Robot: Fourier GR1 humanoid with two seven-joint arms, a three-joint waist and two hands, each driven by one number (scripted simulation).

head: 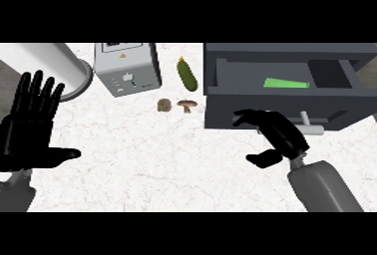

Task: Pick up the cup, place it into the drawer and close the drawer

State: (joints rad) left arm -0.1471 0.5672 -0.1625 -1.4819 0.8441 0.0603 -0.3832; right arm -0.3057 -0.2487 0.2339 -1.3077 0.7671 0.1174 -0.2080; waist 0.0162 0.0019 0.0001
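Observation:
The dark grey drawer (221, 107) stands pulled open at the right of the counter. A green cup (286, 83) lies inside it, seen as a flat green shape against the drawer's floor. My right hand (278, 133) hovers in front of the drawer's front panel, beside its light grey handle (308, 125). Its fingers are relaxed and spread, and nothing is in them. My left hand (31, 130) rests open at the left edge, fingers up, far from the drawer.
A white cylinder (53, 64) stands at the back left, with a grey boxy appliance (126, 68) beside it. A green cucumber (187, 74), a small potato (164, 105) and a mushroom (187, 105) lie just left of the drawer.

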